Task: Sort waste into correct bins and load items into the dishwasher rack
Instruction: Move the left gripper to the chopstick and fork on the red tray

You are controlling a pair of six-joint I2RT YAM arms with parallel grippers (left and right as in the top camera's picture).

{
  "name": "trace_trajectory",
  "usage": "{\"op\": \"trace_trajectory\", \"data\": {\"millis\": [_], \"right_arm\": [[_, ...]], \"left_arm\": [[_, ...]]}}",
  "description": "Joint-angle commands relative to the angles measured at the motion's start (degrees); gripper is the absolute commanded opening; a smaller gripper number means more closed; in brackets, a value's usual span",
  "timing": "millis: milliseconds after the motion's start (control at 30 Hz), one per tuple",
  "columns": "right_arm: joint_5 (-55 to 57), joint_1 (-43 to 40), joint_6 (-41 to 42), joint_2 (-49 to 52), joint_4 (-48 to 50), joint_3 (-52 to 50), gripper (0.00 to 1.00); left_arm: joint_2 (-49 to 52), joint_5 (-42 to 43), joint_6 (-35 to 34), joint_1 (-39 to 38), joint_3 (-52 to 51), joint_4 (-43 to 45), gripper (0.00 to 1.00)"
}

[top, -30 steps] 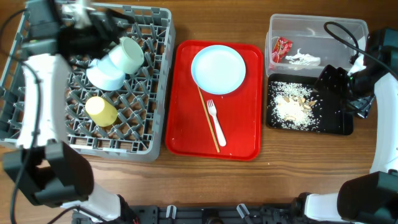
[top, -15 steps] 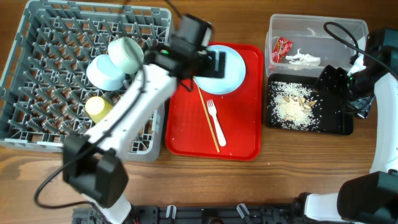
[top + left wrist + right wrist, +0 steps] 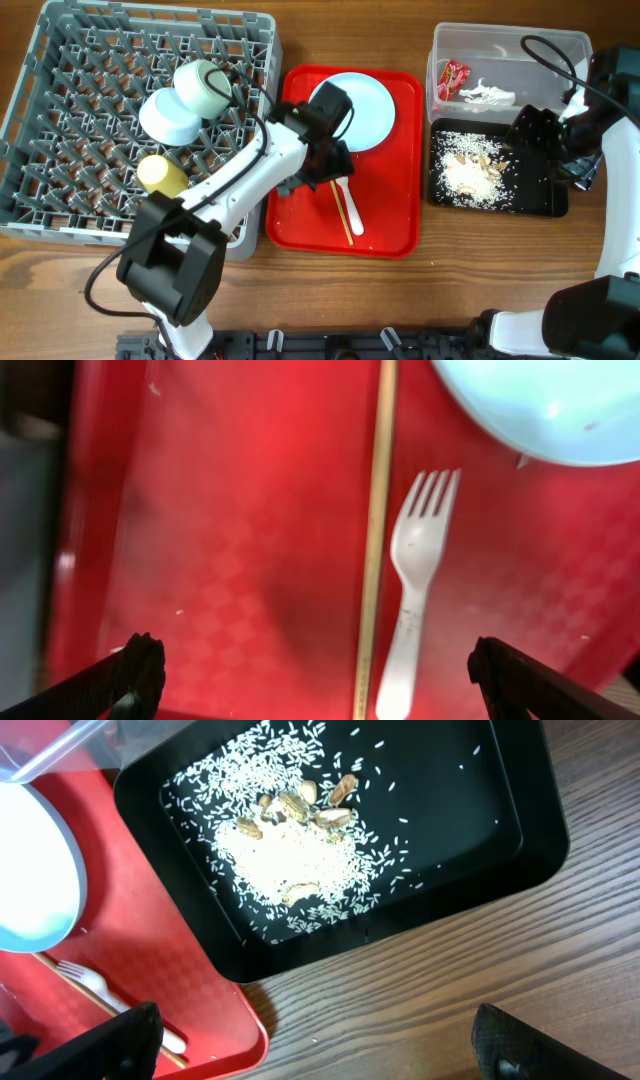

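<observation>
My left gripper [image 3: 323, 166] is open and empty, low over the red serving tray [image 3: 300, 222]. In the left wrist view its jaws [image 3: 320, 680] straddle the wooden chopsticks [image 3: 375, 540] and the white fork [image 3: 415, 580]. The white plate [image 3: 355, 110] lies on the tray's far end. The grey dishwasher rack [image 3: 80, 120] holds the pale blue bowl [image 3: 170, 118], pale green bowl [image 3: 203, 85] and yellow cup [image 3: 162, 175]. The clear tub [image 3: 508, 32] holds the red wrapper [image 3: 452, 78] and white napkin [image 3: 485, 95]. Rice crumbs [image 3: 290, 850] lie in the black tray [image 3: 530, 200]. My right gripper [image 3: 320, 1050] is open and empty.
The red tray sits between the rack and the two bins. The right arm [image 3: 530, 130] hovers over the black tray's far right part. A black cable [image 3: 550, 55] runs over the tub's right side. Bare wood table [image 3: 450, 980] lies in front of the black tray.
My left arm has swung from the rack across to the red tray and now sits low over the fork and chopsticks. The right arm has not moved.
</observation>
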Motion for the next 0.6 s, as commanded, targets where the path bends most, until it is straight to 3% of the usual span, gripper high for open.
{"op": "trace_trajectory", "data": {"millis": [0,233,567], "right_arm": [[-0.5,0.0,0.1,-1.1,0.0,0.5,1.00],[-0.5,0.0,0.0,-1.1,-0.2,0.5,1.00],[-0.5,0.0,0.1,-1.1,-0.3,0.5,1.00]], "left_arm": [[0.2,3.1,-1.8,-0.6,-5.6,4.3,0.99],[0.7,1.2,-1.8,-1.4,-13.1,10.9,0.93],[2.9,-2.8,-1.8,-4.5,-13.9,12.6,0.90]]}}
